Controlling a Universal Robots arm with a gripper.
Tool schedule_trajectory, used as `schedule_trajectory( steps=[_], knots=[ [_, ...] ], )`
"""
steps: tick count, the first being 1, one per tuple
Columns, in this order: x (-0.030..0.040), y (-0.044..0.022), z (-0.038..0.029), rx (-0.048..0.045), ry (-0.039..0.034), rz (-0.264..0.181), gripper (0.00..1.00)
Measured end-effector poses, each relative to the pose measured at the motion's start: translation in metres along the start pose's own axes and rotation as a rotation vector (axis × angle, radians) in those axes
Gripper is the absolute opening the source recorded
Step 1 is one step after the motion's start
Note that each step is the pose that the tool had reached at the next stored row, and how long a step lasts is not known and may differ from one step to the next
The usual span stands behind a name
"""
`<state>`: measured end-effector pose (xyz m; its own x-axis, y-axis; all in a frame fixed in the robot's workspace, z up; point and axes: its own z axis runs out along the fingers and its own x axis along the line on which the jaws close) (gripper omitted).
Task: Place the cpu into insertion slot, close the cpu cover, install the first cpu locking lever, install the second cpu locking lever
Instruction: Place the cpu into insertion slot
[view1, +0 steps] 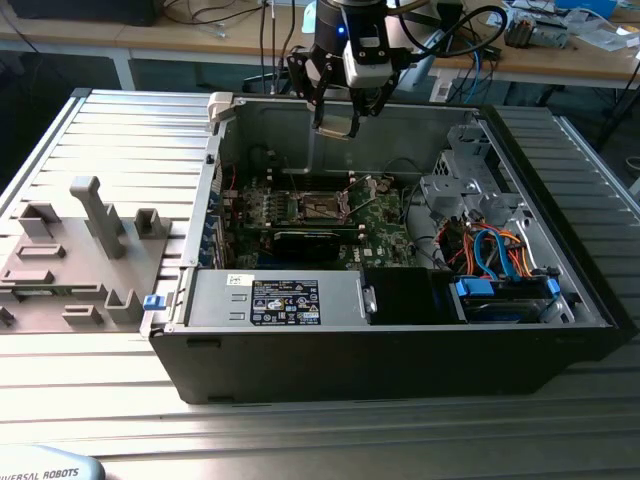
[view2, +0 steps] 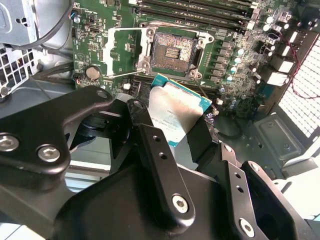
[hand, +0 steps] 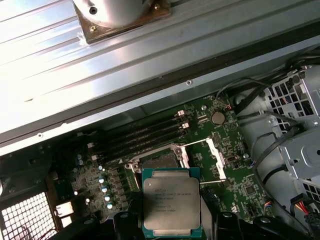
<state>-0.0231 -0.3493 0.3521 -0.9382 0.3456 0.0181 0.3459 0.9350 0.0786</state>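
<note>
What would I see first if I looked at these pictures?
A shiny square chip pinched in the robot's gripper, above the open computer case. Below, on the green board, the square socket sits empty with its metal cover flipped open.

insertion slot (view2: 172, 52) open from above, cpu cover (hand: 216, 160) flipped aside, memory sticks (hand: 145, 132) close beside it

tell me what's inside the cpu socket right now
The socket is empty, bare contacts showing. In the first wrist view the cpu, held by the gripper, covers part of it.
</note>
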Motion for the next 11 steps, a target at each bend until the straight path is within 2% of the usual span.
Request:
schedule_trajectory(
  steps=[11],
  knots=[
    [0.0000, 0.0000, 0.0000, -0.0005, -0.0019, 0.024, 0.54]
  ],
)
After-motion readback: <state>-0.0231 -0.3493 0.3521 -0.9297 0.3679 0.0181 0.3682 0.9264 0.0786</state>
